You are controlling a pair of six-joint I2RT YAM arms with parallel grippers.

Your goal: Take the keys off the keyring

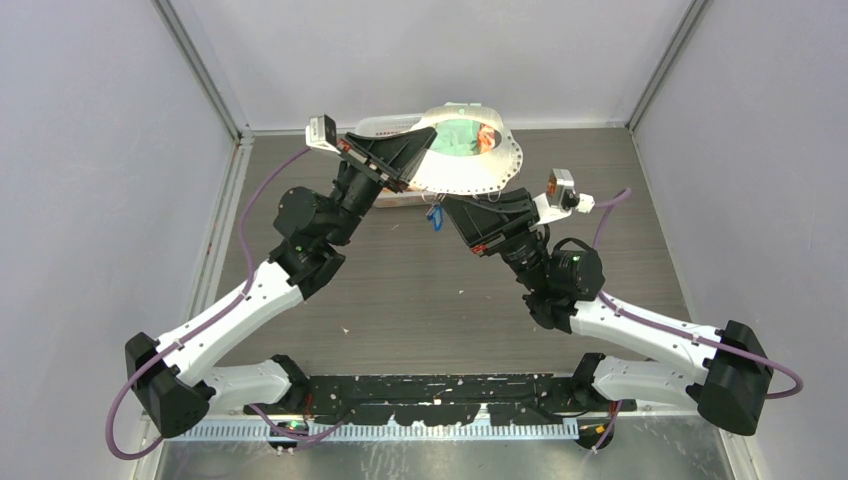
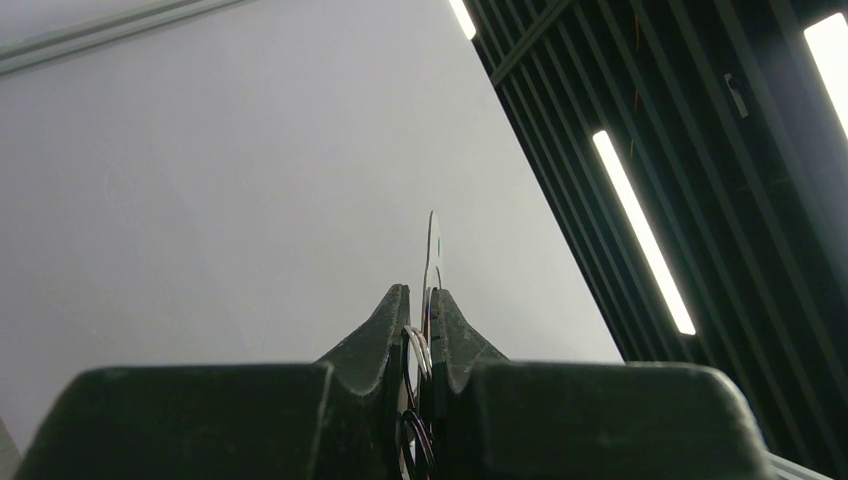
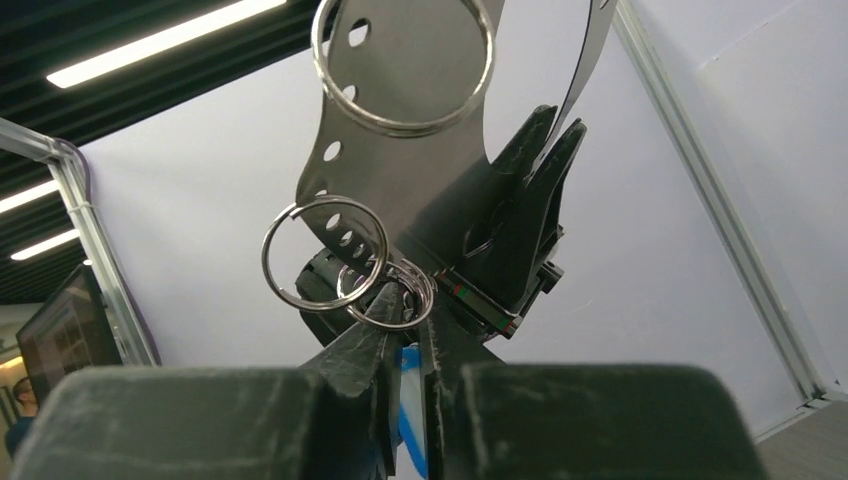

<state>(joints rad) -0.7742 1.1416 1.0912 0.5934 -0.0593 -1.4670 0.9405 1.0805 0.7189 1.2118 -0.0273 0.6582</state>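
Left hand (image 2: 420, 300): is clamping the flat grey ring-shaped metal keyring (image 2: 432, 250).
Right hand (image 3: 402, 315): is pinching the small silver keys with blue plastic tag (image 3: 410, 400).

Left gripper (image 2: 421, 300), right gripper (image 3: 402, 312) — both tight, aloft.

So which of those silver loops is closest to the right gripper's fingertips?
The smallest loop, lowest on the keyring, at the right gripper's tips above the blue tag; the mid-sized loop and the largest loop hang higher.
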